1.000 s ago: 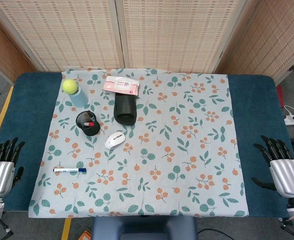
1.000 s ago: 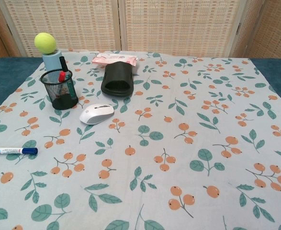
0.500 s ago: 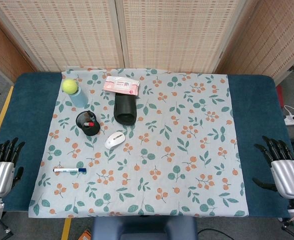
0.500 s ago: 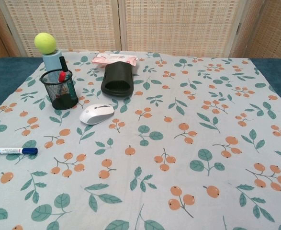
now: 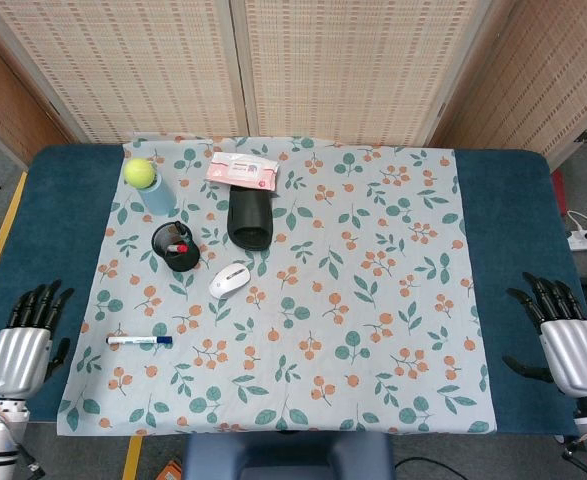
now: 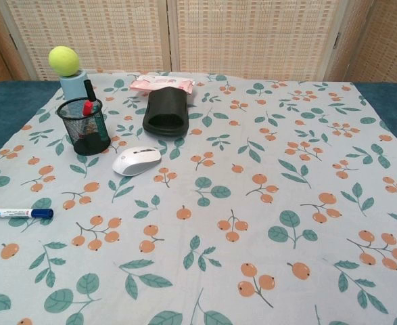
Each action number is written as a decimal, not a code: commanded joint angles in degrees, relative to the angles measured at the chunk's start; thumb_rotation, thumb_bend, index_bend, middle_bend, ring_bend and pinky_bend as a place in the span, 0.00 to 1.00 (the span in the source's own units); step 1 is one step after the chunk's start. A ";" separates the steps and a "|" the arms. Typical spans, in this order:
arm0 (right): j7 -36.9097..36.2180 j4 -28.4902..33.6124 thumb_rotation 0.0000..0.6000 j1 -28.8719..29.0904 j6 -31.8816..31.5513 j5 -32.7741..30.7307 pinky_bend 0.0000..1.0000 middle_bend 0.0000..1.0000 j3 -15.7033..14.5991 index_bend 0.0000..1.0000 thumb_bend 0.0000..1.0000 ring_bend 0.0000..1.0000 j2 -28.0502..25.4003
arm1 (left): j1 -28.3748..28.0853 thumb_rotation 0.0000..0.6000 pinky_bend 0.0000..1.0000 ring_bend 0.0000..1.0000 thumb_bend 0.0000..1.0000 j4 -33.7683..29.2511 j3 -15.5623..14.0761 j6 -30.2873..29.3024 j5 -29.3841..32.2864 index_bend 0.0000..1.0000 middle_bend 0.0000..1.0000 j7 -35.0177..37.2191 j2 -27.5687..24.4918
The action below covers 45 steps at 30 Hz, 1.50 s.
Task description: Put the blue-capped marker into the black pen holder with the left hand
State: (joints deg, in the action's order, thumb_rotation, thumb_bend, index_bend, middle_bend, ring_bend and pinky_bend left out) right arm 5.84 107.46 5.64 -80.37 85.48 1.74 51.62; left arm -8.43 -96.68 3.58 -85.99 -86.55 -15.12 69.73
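Blue felt-covered table (image 5: 53, 210) fills most of the head view, with a pale floral-print cloth (image 5: 373, 300) of orange berries and green leaves spread over its middle. Left hand (image 5: 23, 345), silver with black fingers, sits over the blue strip at the near left edge, fingers apart and holding nothing; it is well apart from the marker. Right hand (image 5: 563, 340) mirrors it at the near right edge, fingers spread, empty (neither hand shows in the chest view). Black rubber slipper (image 5: 250, 217) lies toward the far side of the cloth, its opening facing the near side in the chest view. Pink-and-white flat wipes packet (image 5: 242, 171) lies just behind the slipper, touching or nearly so. Black mesh pen holder (image 6: 84, 126) stands upright left of the slipper, a red-capped pen and a black one inside it. Light blue cup (image 5: 157, 196) stands just behind the holder with a yellow-green tennis ball (image 5: 139, 172) on top. White computer mouse (image 6: 136, 160) lies near the holder and slipper, on the near side. Blue-capped white marker (image 5: 139, 341) lies flat on the cloth near its left edge, cap pointing right, nearer than the holder and apart from it.
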 commanded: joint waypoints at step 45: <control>-6.77 -1.84 1.00 0.08 1.05 -0.13 0.00 0.00 0.07 0.18 0.00 0.03 -1.76 | -7.59 1.00 0.12 0.07 0.38 16.63 2.52 10.04 16.03 0.33 0.35 -22.96 31.78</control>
State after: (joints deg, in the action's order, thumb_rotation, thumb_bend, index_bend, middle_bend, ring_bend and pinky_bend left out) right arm -0.93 105.62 5.72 -79.32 85.34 1.81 49.85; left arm -15.90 -80.42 5.95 -75.84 -70.71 -38.03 101.20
